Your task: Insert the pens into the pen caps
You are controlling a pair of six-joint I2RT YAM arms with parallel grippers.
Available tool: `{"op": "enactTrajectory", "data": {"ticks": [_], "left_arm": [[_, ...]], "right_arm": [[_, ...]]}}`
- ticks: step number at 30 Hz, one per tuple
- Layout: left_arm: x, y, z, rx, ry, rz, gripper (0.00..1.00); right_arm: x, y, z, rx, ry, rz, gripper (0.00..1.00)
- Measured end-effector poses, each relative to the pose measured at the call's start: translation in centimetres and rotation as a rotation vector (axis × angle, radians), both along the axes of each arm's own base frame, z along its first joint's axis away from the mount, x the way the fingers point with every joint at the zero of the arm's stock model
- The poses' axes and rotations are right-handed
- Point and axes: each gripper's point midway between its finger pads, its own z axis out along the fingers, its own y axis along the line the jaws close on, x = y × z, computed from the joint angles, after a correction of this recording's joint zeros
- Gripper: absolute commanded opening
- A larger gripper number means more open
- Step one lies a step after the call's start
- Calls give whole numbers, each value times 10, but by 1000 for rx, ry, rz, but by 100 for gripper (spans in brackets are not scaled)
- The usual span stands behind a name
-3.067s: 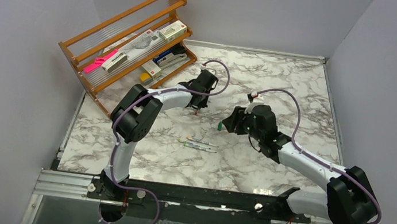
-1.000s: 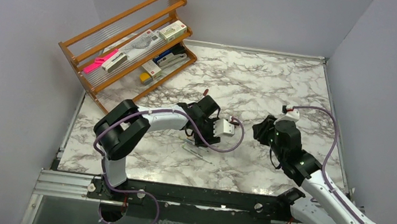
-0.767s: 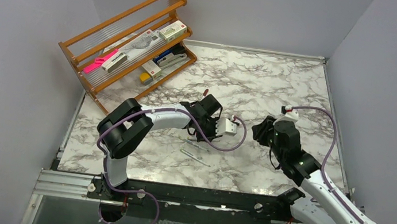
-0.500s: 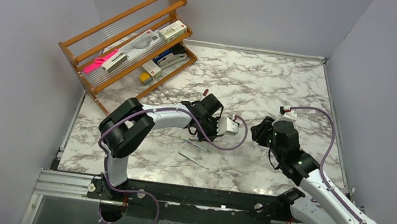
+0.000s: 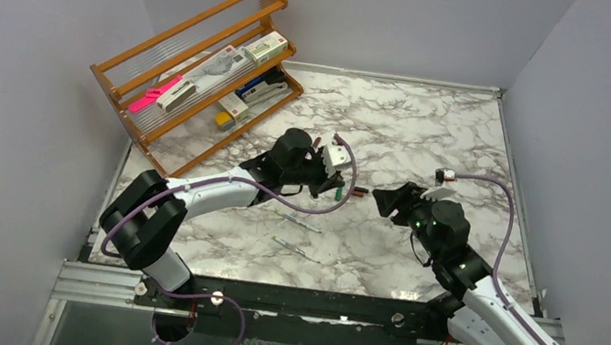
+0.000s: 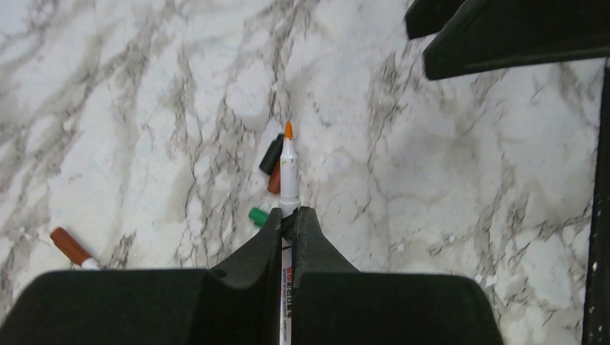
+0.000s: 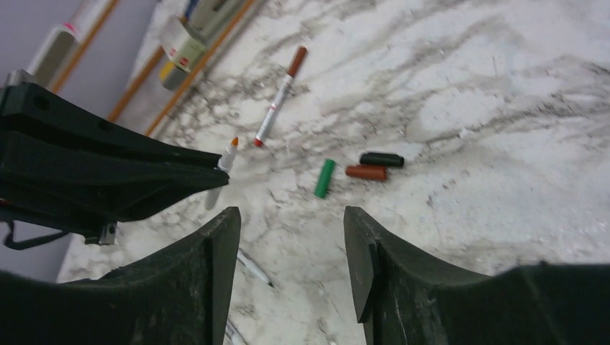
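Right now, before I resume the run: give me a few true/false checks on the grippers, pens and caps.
1. The left gripper is shut on an orange-tipped pen. True.
2. The right gripper holds the green cap. False: it is open and empty, and the green cap lies on the table.
3. The held pen is capped. False: its orange tip is bare.
4. A red-brown cap and a dark cap lie loose beside the green cap. True.
5. A capped pen lies on the table. True.
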Motion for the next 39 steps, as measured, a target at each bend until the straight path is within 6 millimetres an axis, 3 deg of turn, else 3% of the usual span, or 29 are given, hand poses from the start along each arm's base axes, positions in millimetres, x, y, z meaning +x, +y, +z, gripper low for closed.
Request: {"op": "enactTrajectory", "data": {"ticks": [5, 11, 16, 23, 24, 25, 27, 29, 36, 39], "left_arm": [[-1, -19, 52, -211, -28, -9, 0], [-10, -32, 74, -306, -7, -56, 0], [-16, -37, 80, -330, 5, -78, 0], [-18, -38, 83, -342, 15, -82, 0], [-18, -38, 83, -343, 16, -82, 0], [-18, -38, 83, -345, 18, -81, 6], [-18, -39, 85, -352, 16, -81, 28], [-18, -39, 87, -358, 12, -82, 35], [-23, -42, 90, -374, 8, -122, 37], [-23, -43, 88, -372, 9, -127, 32]], "right_arm": [[10, 13, 33, 85, -110, 29, 63], [27, 34, 54, 111, -159, 83, 60], [34, 44, 68, 124, -198, 114, 47], [37, 53, 64, 116, -193, 151, 3], [37, 54, 64, 115, -194, 158, 2], [37, 55, 66, 118, -196, 159, 2], [38, 55, 68, 118, -201, 161, 2], [38, 55, 70, 119, -202, 164, 2], [40, 57, 92, 110, -236, 173, 2], [41, 59, 107, 114, -265, 181, 2]]}}
